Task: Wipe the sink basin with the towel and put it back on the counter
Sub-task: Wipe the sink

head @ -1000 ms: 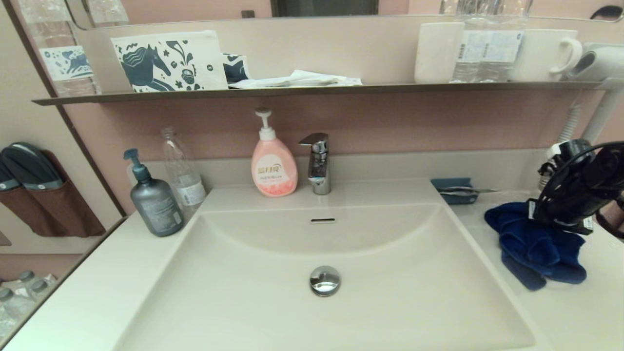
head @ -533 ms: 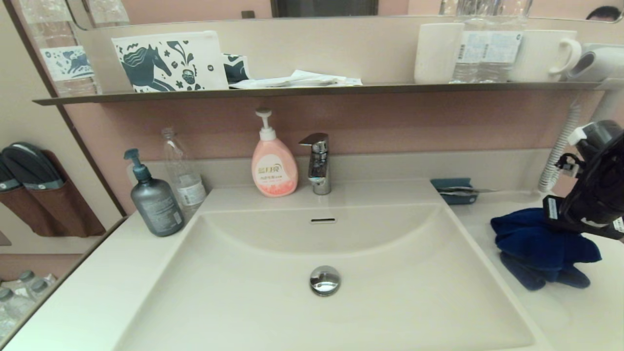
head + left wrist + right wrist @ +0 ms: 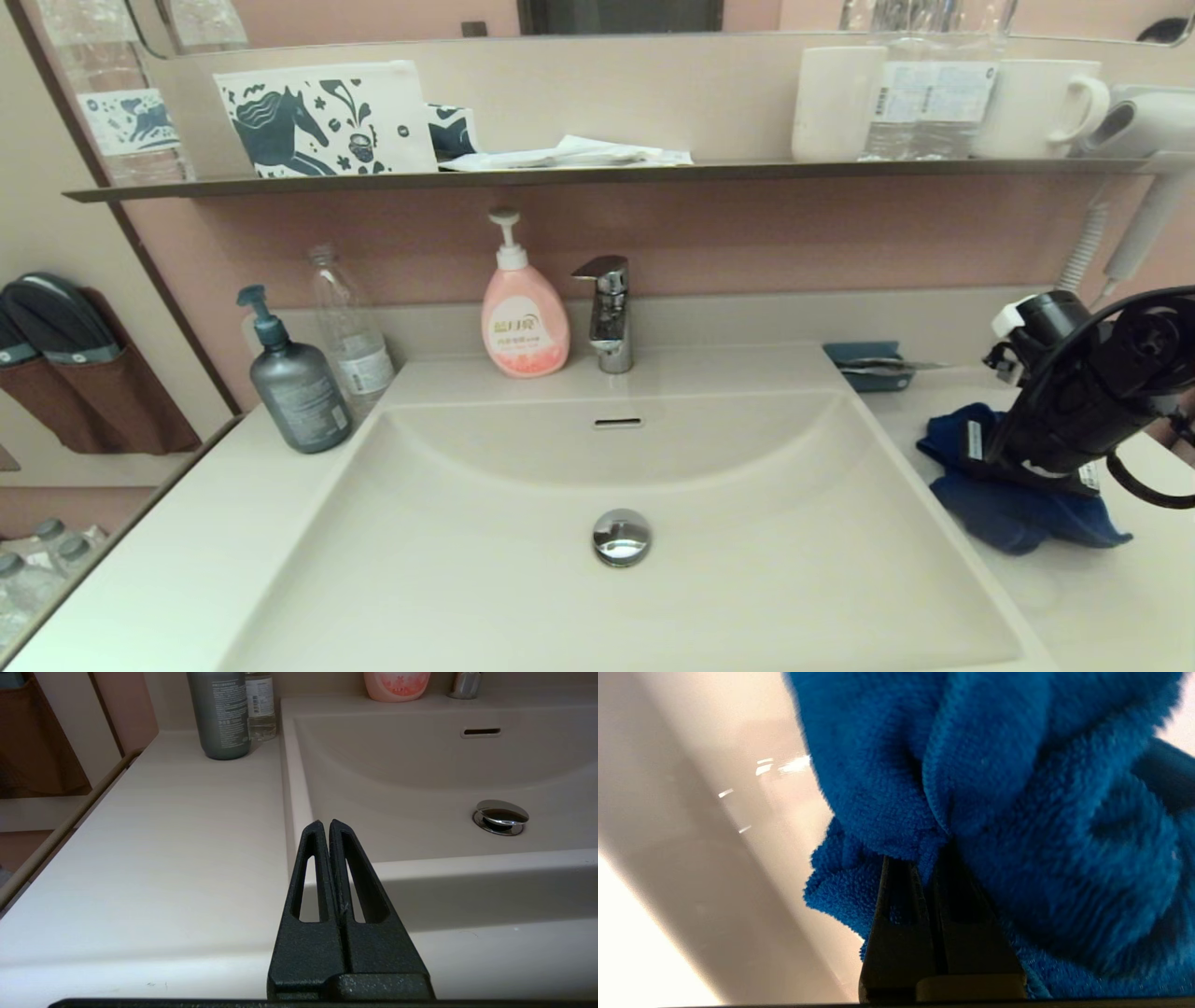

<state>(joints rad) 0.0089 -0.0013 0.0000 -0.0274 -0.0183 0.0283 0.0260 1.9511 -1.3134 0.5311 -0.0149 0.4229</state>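
Observation:
The dark blue towel [image 3: 1004, 513] is bunched at the cream counter [image 3: 1102, 607], just right of the sink basin [image 3: 523, 597]. My right gripper [image 3: 990, 457] comes down on it from the right and is shut on a fold of the towel [image 3: 1017, 788]; the closed fingertips of this gripper [image 3: 927, 858] are buried in the cloth. I cannot tell whether the towel's lower folds touch the counter. My left gripper [image 3: 324, 823] is shut and empty, parked low at the basin's [image 3: 420, 774] front left corner, out of the head view.
A teal tray [image 3: 873, 364] holding a metal tool lies behind the towel. The faucet [image 3: 609, 313], a pink soap bottle [image 3: 523, 317], a grey pump bottle [image 3: 297, 387] and a clear bottle [image 3: 350, 336] line the back. A dark shelf [image 3: 597, 173] overhangs.
The right arm swung right with the towel, then came back left towards the basin and lower. The towel bunch shifted with it. The left gripper's earlier state is not shown.

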